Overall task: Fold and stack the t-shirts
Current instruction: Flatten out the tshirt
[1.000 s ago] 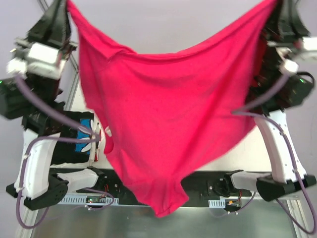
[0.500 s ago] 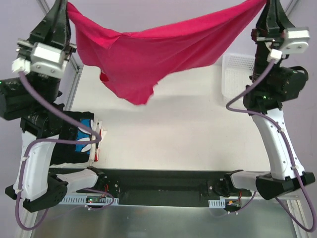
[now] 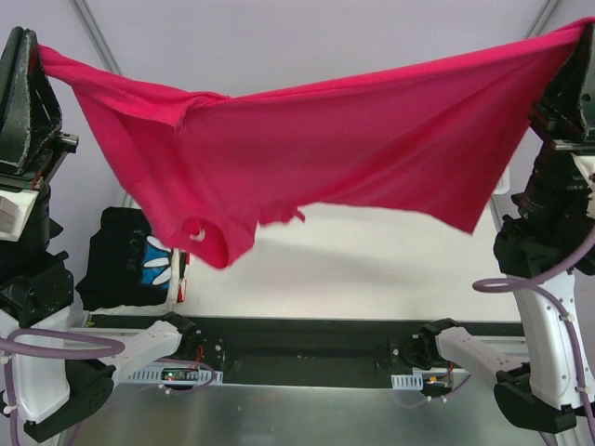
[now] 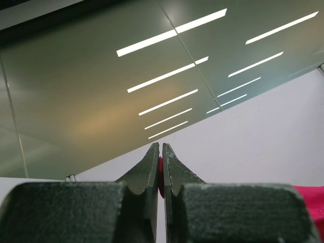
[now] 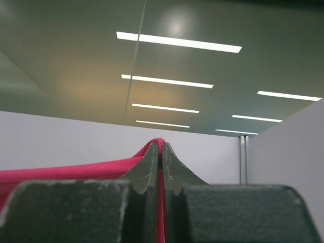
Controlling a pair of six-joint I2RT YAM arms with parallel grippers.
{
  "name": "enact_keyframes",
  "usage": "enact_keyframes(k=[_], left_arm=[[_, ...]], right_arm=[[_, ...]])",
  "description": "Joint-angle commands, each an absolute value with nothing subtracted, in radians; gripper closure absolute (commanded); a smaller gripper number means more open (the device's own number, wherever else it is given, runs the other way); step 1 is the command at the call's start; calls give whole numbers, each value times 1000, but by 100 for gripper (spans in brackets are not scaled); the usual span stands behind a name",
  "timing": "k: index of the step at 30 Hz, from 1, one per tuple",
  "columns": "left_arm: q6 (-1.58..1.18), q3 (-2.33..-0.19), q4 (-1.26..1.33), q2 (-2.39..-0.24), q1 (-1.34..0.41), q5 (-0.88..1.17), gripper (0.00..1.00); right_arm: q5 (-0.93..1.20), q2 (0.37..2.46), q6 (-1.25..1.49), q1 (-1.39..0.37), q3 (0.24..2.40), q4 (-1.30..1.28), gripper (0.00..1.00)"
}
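Note:
A crimson-pink t-shirt [image 3: 325, 149] hangs stretched in the air between both arms, high above the table. My left gripper [image 3: 39, 54] is shut on its left corner and my right gripper [image 3: 578, 35] on its right corner. In the left wrist view the fingertips [image 4: 161, 148] pinch a sliver of pink cloth [image 4: 160, 172]. The right wrist view shows my gripper [image 5: 161, 147] clamping the pink hem [image 5: 66, 172], which runs off to the left. A folded black t-shirt [image 3: 121, 265] with blue-and-white print lies on the table at the left, with white and red edges [image 3: 182, 269] beside it.
The pale table [image 3: 372, 274] lies beneath the hanging shirt. The black base rail [image 3: 297, 342] and both arm bases line the near edge. Both wrist cameras point up at the ceiling lights.
The shirt, sagging between the grippers a second ago, now hangs taut. Both arms have moved apart to the frame's sides, still gripping it.

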State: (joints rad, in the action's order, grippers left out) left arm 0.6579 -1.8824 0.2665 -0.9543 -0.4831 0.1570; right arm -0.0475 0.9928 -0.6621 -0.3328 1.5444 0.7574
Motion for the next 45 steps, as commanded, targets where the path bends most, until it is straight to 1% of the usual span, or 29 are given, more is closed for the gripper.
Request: enact_keyframes(k=[1, 6, 10, 16, 22, 28, 35, 45], left_arm=[[620, -1891, 275, -939, -480, 172, 100], [601, -1891, 270, -943, -480, 169, 100], [600, -1887, 287, -974, -479, 155, 100], [650, -1876, 357, -1086, -479, 94, 100], [703, -1937, 383, -1231, -479, 80, 100], [739, -1970, 400, -1290, -479, 87, 100], [742, -1934, 391, -1255, -479, 89, 100], [707, -1841, 322, -1077, -479, 98, 100]], right_arm=[[-52, 953, -640, -339, 1537, 747, 99], [-48, 934, -638, -339, 1520, 744, 99], [-54, 960, -643, -339, 1508, 770, 99], [-89, 1099, -687, -339, 1508, 847, 99], [-87, 1254, -736, -341, 1581, 890, 99], [-87, 1336, -770, -339, 1640, 899, 99], [-87, 1306, -761, -337, 1603, 900, 99], [-86, 1125, -712, -342, 1465, 848, 99]])
